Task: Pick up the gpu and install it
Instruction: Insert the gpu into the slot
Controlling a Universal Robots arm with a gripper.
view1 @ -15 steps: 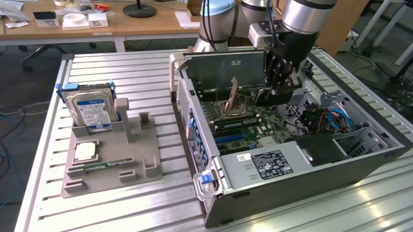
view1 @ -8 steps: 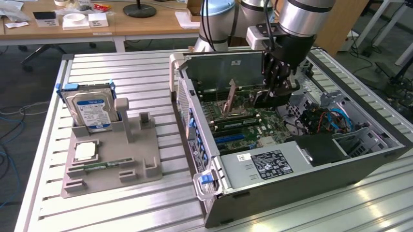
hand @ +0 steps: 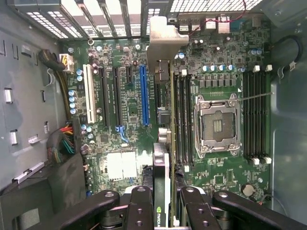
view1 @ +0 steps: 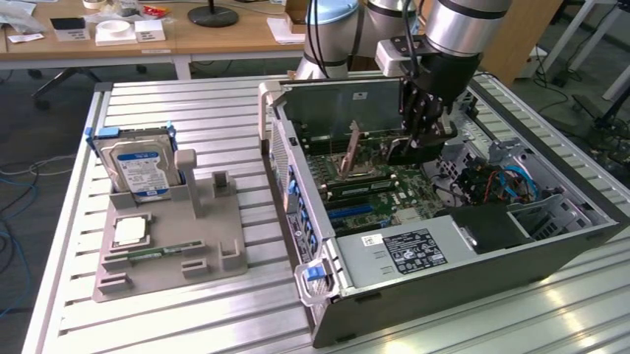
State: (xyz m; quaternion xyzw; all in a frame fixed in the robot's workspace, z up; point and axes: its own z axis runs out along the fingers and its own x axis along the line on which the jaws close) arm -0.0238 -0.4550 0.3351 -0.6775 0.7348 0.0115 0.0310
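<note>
My gripper (hand: pixel 163 197) is clenched on the graphics card (hand: pixel 161 163), holding it edge-down over the motherboard (hand: pixel 127 108) inside the computer case (view1: pixel 443 273). I think its lower edge must stay parallel to the blue slot (hand: pixel 143 96) beside it, with the silver bracket (hand: pixel 165 43) meeting the far rear openings.
</note>
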